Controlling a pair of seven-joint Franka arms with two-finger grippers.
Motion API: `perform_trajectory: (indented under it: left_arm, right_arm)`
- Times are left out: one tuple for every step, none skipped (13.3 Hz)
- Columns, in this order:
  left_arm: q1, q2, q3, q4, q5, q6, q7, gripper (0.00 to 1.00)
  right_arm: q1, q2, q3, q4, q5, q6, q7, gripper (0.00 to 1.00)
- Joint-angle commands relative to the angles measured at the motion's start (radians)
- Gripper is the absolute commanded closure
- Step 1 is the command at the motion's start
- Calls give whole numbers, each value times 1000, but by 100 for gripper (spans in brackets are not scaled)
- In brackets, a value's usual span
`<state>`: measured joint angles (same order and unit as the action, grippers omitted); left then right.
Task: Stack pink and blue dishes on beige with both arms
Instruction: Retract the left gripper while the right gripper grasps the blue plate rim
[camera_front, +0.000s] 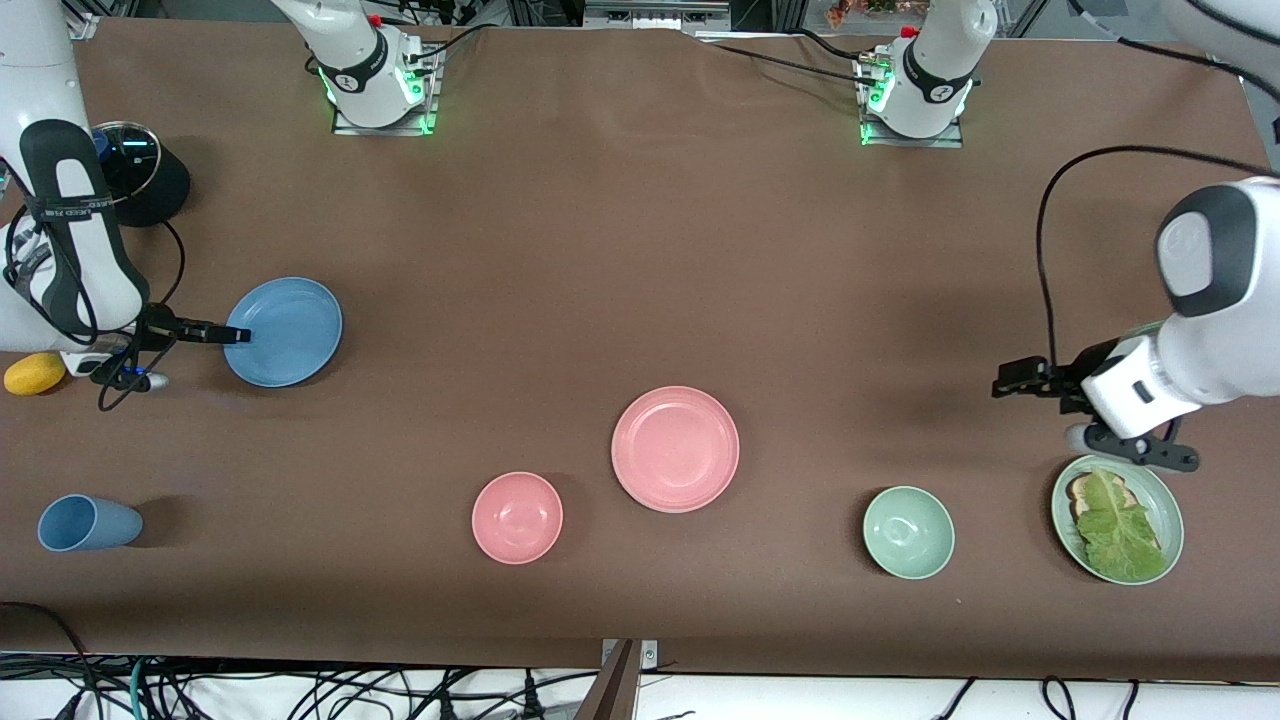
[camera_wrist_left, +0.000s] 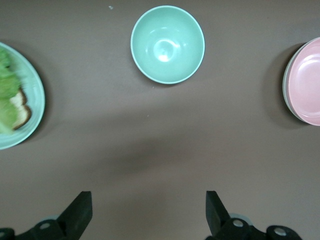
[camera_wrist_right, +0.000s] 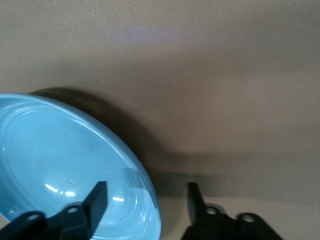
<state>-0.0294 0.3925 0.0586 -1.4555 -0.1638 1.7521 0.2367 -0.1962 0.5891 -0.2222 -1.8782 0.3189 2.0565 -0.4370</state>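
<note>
1. The blue plate (camera_front: 284, 331) lay toward the right arm's end of the table; the right gripper (camera_front: 232, 335) straddled its rim, jaws still apart, seemingly to pinch it.
2. The pink plate (camera_front: 675, 449) sat mid-table, apparently already stacked on a pale plate beneath it.
3. The left gripper (camera_front: 1005, 383) was moving, spread wide, over bare table near the sandwich plate (camera_front: 1164, 497).

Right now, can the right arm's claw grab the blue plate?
Probably yes. The right claw is already at the blue plate, one finger over the inside and the other outside its rim, with nothing between them but the rim.
</note>
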Motion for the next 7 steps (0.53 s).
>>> perform_trajectory:
  left_arm:
    - [8,-76,17,-9,26,-55,13,0]
    - [8,-101,26,-9,29,-68,10,0]
    - [8,-116,36,-8,33,-81,12,0]
    - [6,-133,44,-6,46,-94,12,0]
    - [8,-153,46,-6,47,-94,12,0]
    - [11,-179,49,-8,44,-98,15,0]
    - [9,-210,56,-8,35,-132,19,0]
  right_arm:
    - [-15,14,11,11,38,-1,-37,52]
    - [-14,14,11,11,42,-1,-49,64]
    - [-14,14,11,14,42,-2,-51,75]
    - [-14,14,11,14,42,-6,-51,85]
    - [-15,14,11,16,42,-6,-52,92]
    - [-15,14,11,16,42,-9,-66,100]
    - [-12,12,11,16,42,-12,-69,100]
